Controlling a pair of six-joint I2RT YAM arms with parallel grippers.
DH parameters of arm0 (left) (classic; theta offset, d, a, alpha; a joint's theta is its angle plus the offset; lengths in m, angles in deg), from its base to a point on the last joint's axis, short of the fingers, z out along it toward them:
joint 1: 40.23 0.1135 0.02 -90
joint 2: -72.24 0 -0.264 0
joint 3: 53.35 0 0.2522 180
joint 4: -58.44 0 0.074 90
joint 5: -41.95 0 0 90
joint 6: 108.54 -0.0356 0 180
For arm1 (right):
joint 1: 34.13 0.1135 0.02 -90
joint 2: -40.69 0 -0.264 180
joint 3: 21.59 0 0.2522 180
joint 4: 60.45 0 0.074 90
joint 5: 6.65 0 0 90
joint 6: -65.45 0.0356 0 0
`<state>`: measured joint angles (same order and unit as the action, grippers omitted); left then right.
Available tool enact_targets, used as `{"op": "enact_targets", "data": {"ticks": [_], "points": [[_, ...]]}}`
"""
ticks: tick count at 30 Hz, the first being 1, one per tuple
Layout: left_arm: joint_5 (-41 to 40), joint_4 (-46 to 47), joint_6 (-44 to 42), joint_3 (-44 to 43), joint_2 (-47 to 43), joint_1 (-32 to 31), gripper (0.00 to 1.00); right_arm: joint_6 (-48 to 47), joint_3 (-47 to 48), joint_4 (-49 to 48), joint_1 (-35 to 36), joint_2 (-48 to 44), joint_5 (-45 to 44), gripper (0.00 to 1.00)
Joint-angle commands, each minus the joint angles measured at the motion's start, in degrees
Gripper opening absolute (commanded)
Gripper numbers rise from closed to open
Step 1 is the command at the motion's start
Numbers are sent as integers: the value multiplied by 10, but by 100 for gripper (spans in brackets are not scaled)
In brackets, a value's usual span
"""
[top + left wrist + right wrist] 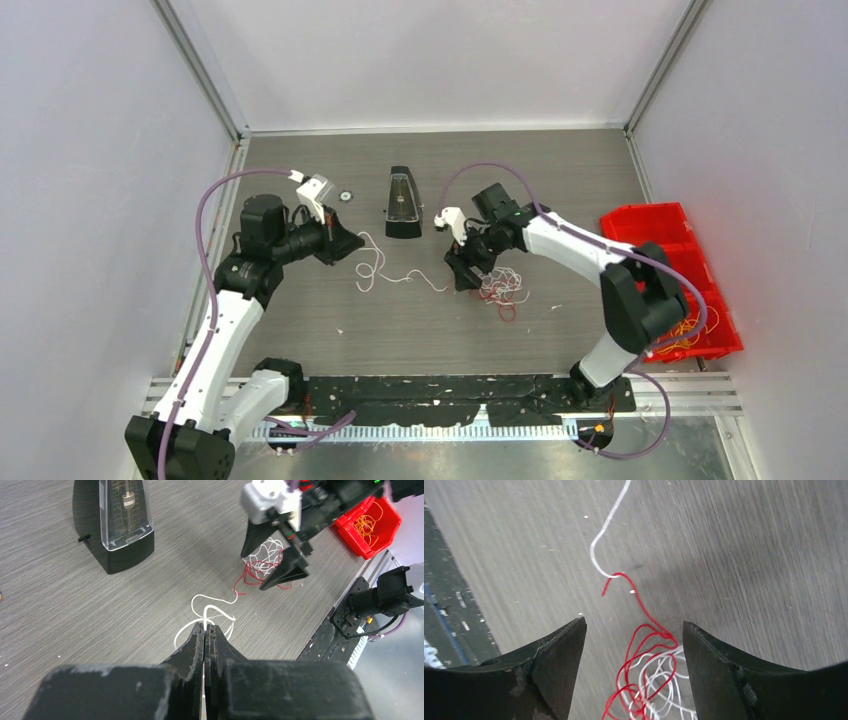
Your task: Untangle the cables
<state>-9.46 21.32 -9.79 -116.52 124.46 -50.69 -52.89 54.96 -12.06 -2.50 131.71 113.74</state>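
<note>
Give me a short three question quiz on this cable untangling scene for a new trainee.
1. True or false: the right end effector is shut on the tangle of red and white cables.
2. The left end effector is shut on: A, a white cable; B, a red cable; C, a bin.
3. Name the black pyramid-shaped object standing beyond the white cable.
Key: 1 false, it hangs open over the tangle. 2 A. 3 the metronome.
</note>
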Motion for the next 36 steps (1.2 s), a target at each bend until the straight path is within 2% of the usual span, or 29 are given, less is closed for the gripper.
{"op": "enact_targets", "data": {"ticks": [1, 3, 4, 6, 7, 9, 14, 17, 19, 22, 24, 26, 28, 30, 33, 36], "points": [[-9, 22, 2, -25, -8, 6, 0, -11, 29, -54, 8, 61, -25, 76], [-12, 24, 7, -28, -8, 13, 0, -17, 28, -62, 16, 82, -43, 72], [-13, 22, 8, -32, -9, 19, 0, -23, 26, -64, 19, 88, -49, 67], [-24, 14, 6, -42, -13, 40, 0, -39, 26, -52, 19, 98, -69, 46], [-34, 7, 0, -48, -16, 55, 0, -46, 22, -50, 18, 95, -81, 29], [-77, -13, -23, -65, -23, 91, 0, -66, 2, -49, 15, 81, -94, 9], [-166, -4, -77, -100, -33, 223, 0, -79, -34, -41, 2, 50, -101, 5], [-97, -24, -78, -143, -11, 272, 0, -77, -36, -40, 1, 49, -100, 5], [-52, -33, -68, -149, -6, 273, 0, -72, -28, -40, 1, 52, -98, 6], [16, 1, -32, -130, -18, 271, 0, -63, -16, -38, 1, 55, -94, 5], [74, 12, -10, -122, -22, 261, 0, -55, 1, -24, 1, 55, -83, 18], [110, 15, 7, -114, -30, 244, 0, -40, 23, -1, 1, 42, -64, 50], [127, 35, 31, -103, -44, 228, 0, -17, 38, 6, 1, 8, -38, 66], [137, 46, 46, -100, -54, 213, 0, 17, 58, 12, 1, -34, -13, 77], [143, 55, 65, -105, -58, 175, 0, 50, 104, 34, 1, -95, 37, 83], [139, 64, 78, -110, -51, 95, 0, 95, 154, 46, 1, -137, 83, 93]]}}
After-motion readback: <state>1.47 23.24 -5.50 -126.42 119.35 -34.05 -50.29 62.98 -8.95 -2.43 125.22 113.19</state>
